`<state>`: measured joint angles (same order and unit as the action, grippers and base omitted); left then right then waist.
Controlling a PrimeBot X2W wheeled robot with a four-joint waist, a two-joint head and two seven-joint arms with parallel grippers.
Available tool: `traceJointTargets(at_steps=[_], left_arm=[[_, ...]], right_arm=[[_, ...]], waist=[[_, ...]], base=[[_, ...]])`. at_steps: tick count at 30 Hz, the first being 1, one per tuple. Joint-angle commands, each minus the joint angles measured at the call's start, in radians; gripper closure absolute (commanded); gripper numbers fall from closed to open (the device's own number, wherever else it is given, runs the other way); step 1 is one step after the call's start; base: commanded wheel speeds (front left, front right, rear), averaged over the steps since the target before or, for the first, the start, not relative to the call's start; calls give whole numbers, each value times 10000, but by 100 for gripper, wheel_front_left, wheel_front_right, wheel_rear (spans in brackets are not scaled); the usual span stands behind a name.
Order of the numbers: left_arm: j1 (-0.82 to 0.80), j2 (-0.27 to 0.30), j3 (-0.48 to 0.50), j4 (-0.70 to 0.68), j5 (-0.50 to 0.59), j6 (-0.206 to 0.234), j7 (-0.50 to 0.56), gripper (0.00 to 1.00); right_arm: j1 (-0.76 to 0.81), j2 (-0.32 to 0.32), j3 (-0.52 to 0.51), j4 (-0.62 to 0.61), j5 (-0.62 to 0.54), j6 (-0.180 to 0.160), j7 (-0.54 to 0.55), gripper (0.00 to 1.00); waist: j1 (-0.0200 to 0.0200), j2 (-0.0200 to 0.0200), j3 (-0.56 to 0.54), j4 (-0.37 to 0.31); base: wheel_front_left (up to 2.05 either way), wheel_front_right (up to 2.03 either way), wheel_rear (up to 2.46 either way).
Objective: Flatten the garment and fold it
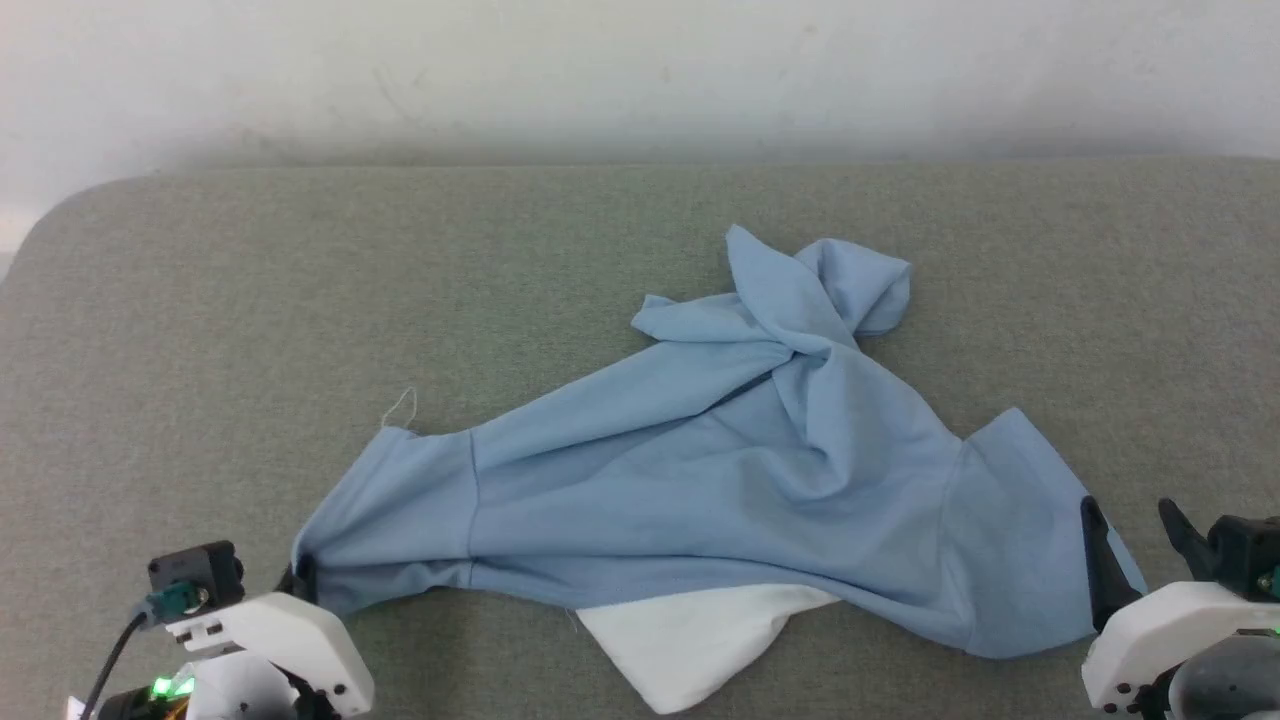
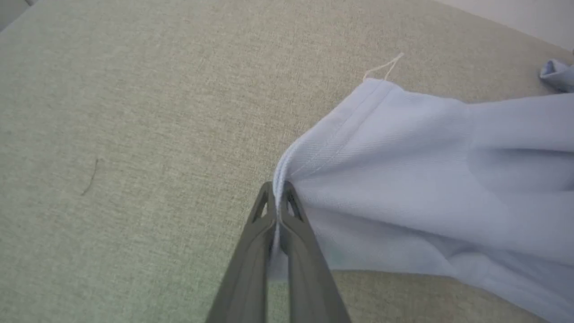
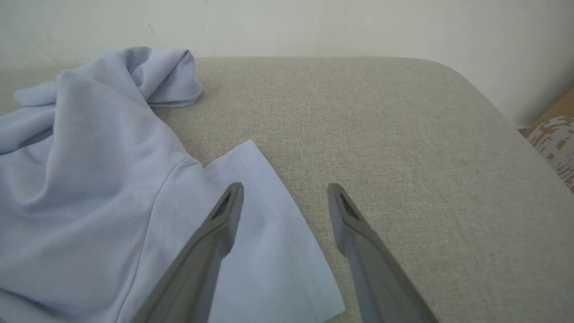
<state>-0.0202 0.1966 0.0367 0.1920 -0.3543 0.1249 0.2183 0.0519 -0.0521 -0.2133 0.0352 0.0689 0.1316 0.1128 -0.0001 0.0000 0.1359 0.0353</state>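
Note:
The garment (image 1: pixel 700 470), a light blue short-sleeved shirt, lies crumpled across the grey cushion with its far end twisted into a bunch and a white piece poking out at the near edge. My left gripper (image 1: pixel 300 578) is shut on the hem of the shirt's left sleeve; in the left wrist view the fingers (image 2: pixel 279 197) pinch the blue sleeve edge (image 2: pixel 314 152). My right gripper (image 1: pixel 1135 525) stands open at the right sleeve. In the right wrist view one finger lies over the sleeve (image 3: pixel 269 224) and the other over bare cushion, the gripper (image 3: pixel 284 190) straddling the sleeve's hem.
The grey upholstered surface (image 1: pixel 300 300) runs wide to the left and behind the shirt, ending at a pale wall. Its rounded right corner (image 3: pixel 471 89) drops off near a patterned brown object (image 3: pixel 554 139). A loose thread (image 1: pixel 400 405) sticks out from the left sleeve.

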Motion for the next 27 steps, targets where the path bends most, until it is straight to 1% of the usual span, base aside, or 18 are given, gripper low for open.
traceJointTargets(at_steps=[1,2,3,5,8,10,13,15,17,20,23,27], left_arm=[[53,-42,-10,20,-61,19,-10,67],[75,-89,-33,10,-100,-19,-86,0],[66,-130,-53,-32,-112,-52,-231,0],[-5,-185,-197,-194,-141,-333,-664,0],[-116,-226,-375,-509,-133,-824,-1670,0],[-189,-233,-528,-656,5,-1047,-2333,0],[-320,-275,-792,-826,300,-1245,-3265,0],[-354,-334,-902,-864,503,-1230,-3829,0],[-365,-447,-1075,-859,615,-1275,-4156,0],[-363,-565,-1341,-854,789,-1359,-4429,0],[-377,-614,-1562,-899,965,-1474,-4606,0],[-439,-685,-1911,-983,1249,-1658,-4738,0]], right_arm=[[55,13,-55,6,-43,-9,156,0],[53,0,-103,7,9,-9,404,0],[34,-42,-116,-15,93,-9,680,0],[-66,-294,-4,-113,321,-9,1239,0],[-403,-954,404,-128,705,-9,2263,0],[-701,-1500,742,43,951,-9,3028,0],[-1293,-2204,1226,525,1631,-9,3977,0],[-1726,-2641,1490,1032,2086,-9,4367,0],[-2030,-3156,1880,1583,2304,-9,4643,0],[-2391,-3660,2256,2387,2508,-9,4834,0],[-2678,-3920,2488,3023,2405,-9,4791,0],[-2906,-4001,2803,3718,2356,-9,4545,0]], waist=[[1,0,-183,221],[1,0,-226,272],[1,0,-270,323],[1,0,-377,432],[1,0,-516,561],[1,0,-562,699],[1,0,-532,977],[1,0,-477,1180],[1,0,-391,1437],[1,0,-242,1835],[1,0,-79,2143],[1,0,127,2458]], base=[[0,0,0],[0,0,0],[0,0,0],[0,0,0],[0,0,0],[0,0,0],[0,0,0],[0,0,0],[0,0,0],[0,0,0],[0,0,0],[0,0,0]])
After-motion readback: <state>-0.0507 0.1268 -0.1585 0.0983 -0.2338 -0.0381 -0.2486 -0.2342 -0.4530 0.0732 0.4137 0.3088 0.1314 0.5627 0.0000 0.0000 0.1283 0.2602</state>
